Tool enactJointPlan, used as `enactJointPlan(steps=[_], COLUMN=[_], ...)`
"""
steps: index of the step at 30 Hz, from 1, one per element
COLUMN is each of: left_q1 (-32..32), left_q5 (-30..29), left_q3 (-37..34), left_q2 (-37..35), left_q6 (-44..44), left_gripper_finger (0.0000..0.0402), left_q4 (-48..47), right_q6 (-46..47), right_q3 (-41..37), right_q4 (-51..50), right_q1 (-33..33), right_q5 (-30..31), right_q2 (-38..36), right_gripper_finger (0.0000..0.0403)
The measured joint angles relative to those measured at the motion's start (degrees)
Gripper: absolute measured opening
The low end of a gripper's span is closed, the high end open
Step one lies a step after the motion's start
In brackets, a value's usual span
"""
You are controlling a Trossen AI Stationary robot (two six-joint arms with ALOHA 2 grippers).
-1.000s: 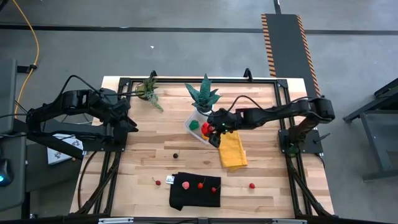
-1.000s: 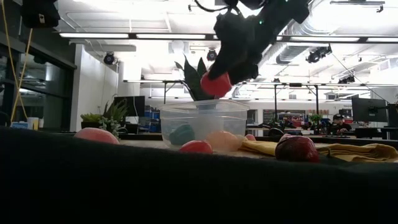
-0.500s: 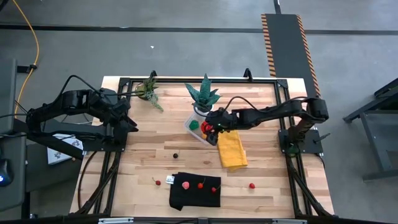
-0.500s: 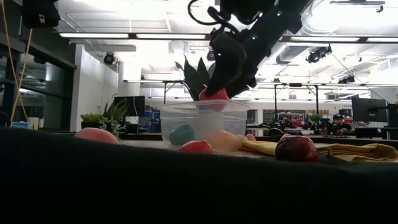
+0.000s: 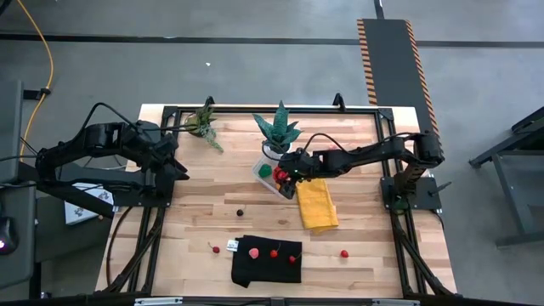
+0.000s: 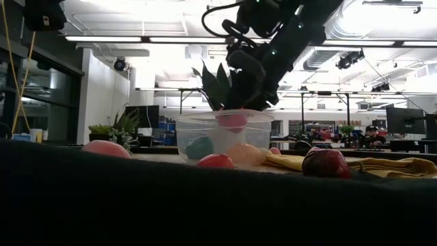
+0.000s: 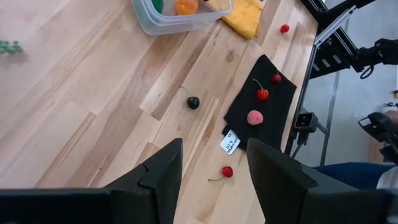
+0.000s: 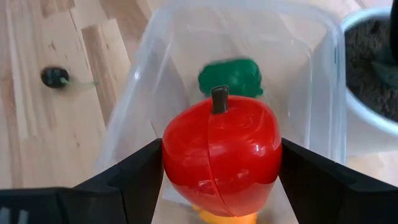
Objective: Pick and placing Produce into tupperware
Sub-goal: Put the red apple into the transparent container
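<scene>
**Red apple held inside the clear box**

The right hand (image 8: 217, 186) pinches a glossy red toy apple with a dark stem (image 8: 219, 152) between its two dark fingers (image 8: 134, 180), one on each side of the fruit. The apple sits low in the mouth of the clear, rounded plastic tupperware box (image 8: 155, 74), above an orange piece whose shape is mostly covered by the apple. Just beyond the apple a green toy vegetable (image 8: 230, 76) lies on the box floor. In the low view the apple (image 6: 232, 120) shows through the box wall (image 6: 194, 130), below the rim; whether it touches the floor of the box I cannot tell.

Outside the box, a small dark fruit with a green stem (image 8: 55, 76) lies on the wooden worktop (image 8: 56, 137). A white plant pot (image 8: 367, 93) stands just beside the box, cut off at the frame edge.

From above, the right hand (image 5: 287, 176) covers much of the box (image 5: 265, 168), and a yellow cloth (image 5: 318, 206) lies next to it. Farther along, a black cloth (image 5: 265, 265) carries small red pieces too small to name.

The left hand (image 5: 177, 166) waits at the worktop's left edge, fingers (image 7: 158, 174) apart with nothing between them.
</scene>
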Motion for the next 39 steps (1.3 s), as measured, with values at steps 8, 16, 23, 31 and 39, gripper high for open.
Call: enactJointPlan(steps=[8, 16, 23, 31, 39], left_q1=[0.0, 0.0, 0.0, 0.0, 0.0], left_q5=[0.0, 0.0, 0.0, 0.0, 0.0], left_q3=[0.0, 0.0, 0.0, 0.0, 0.0], left_q2=[0.0, 0.0, 0.0, 0.0, 0.0], left_q6=[-0.1, -0.1, -0.1, -0.1, -0.1], left_gripper_finger=[0.0168, 0.0168, 0.0168, 0.0168, 0.0168], left_q4=[0.0, 0.0, 0.0, 0.0, 0.0], right_q6=[-0.1, -0.5, -0.4, 0.0, 0.0], right_q3=[0.0, 0.0, 0.0, 0.0, 0.0], right_q4=[0.3, 0.4, 0.5, 0.5, 0.5], right_q1=[0.0, -0.2, -0.2, -0.8, -1.3], right_q5=[-0.4, -2.9, -3.1, -3.1, -3.1], right_q2=[0.4, 0.4, 0.4, 0.4, 0.4], right_gripper_finger=[0.0271, 0.0271, 0.0271, 0.0285, 0.0296])
